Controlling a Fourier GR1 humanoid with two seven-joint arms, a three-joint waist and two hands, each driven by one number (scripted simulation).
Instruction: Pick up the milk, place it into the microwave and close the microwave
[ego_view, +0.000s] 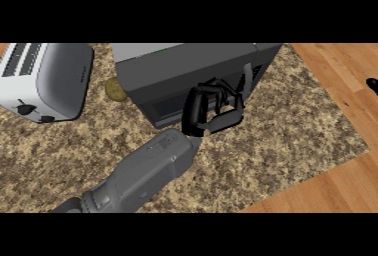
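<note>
One left hand (209, 107) up against microwave (184, 65) door (246, 82), shut; clenched or released, can't tell. Milk hidden, location unknown. Right hand (373, 86) barely showing at right edge, state unreadable. Toaster (46, 80) left of microwave.

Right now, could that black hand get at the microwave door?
Probably yes. The left hand is already at the front of the microwave, right by the door's edge, and nothing lies between them. Whether its fingers actually touch the door is hard to tell.
</note>
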